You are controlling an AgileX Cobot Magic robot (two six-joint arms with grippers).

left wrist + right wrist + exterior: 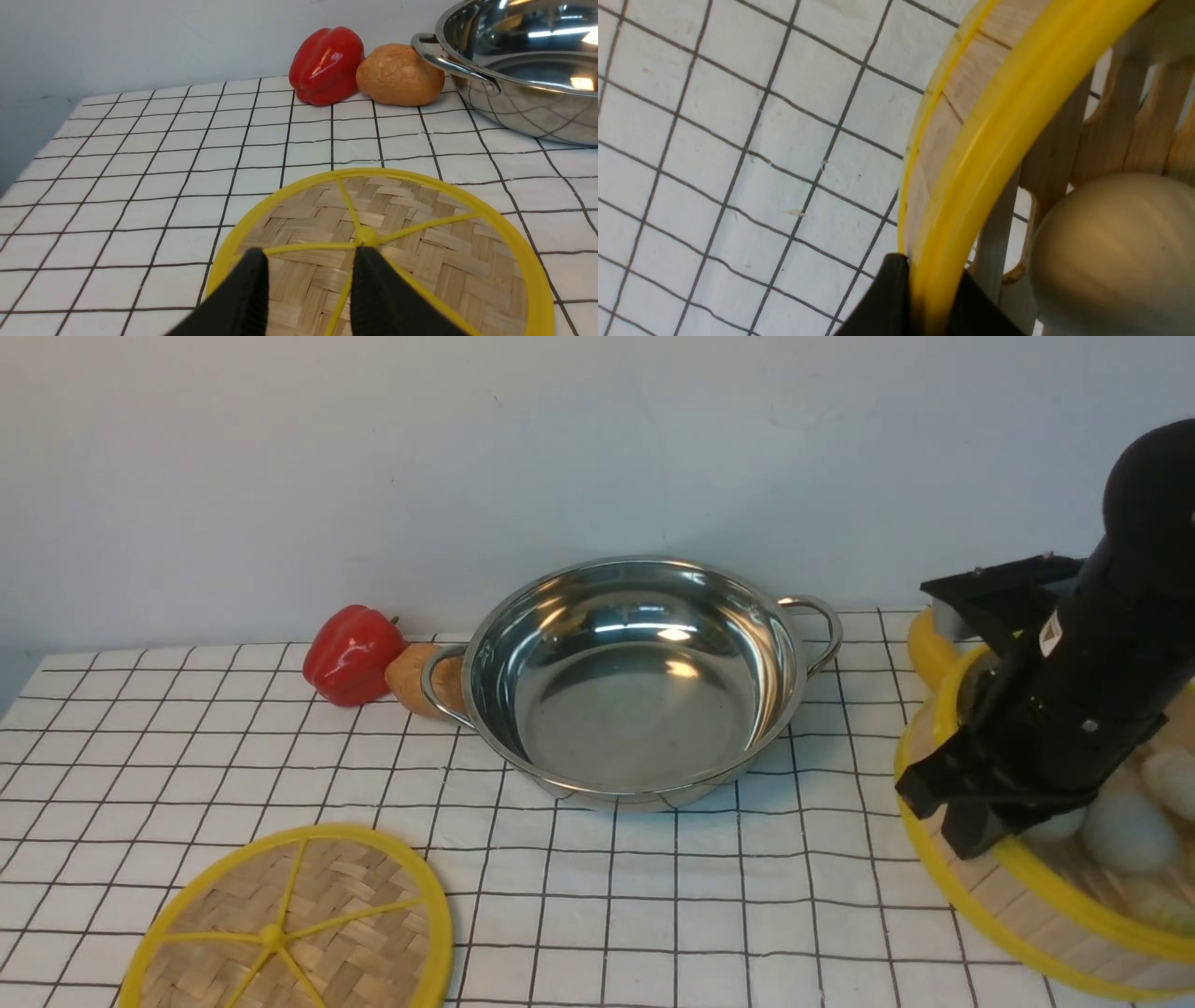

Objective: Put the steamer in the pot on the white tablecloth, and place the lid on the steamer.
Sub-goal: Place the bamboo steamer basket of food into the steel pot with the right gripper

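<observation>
Neither half of the job is finished: I see the pot [635, 709] with nothing in it on the white tablecloth [653, 896], and the lid [411, 261] lying flat on the cloth near it. My right gripper [929, 289] is clamped on the yellow rim of the steamer [1064, 905], one finger on each side, and the basket hangs off to the right of the pot, apart from it, with pale buns [1130, 831] inside. I judge that the grasp is done and the carry is what I have in hand. My left gripper [310, 275] is just short of the lid with its fingers parted and nothing between them. What remains, as I reckon it, is bringing the steamer across, seating it in the pot, then picking up the lid and covering it.
</observation>
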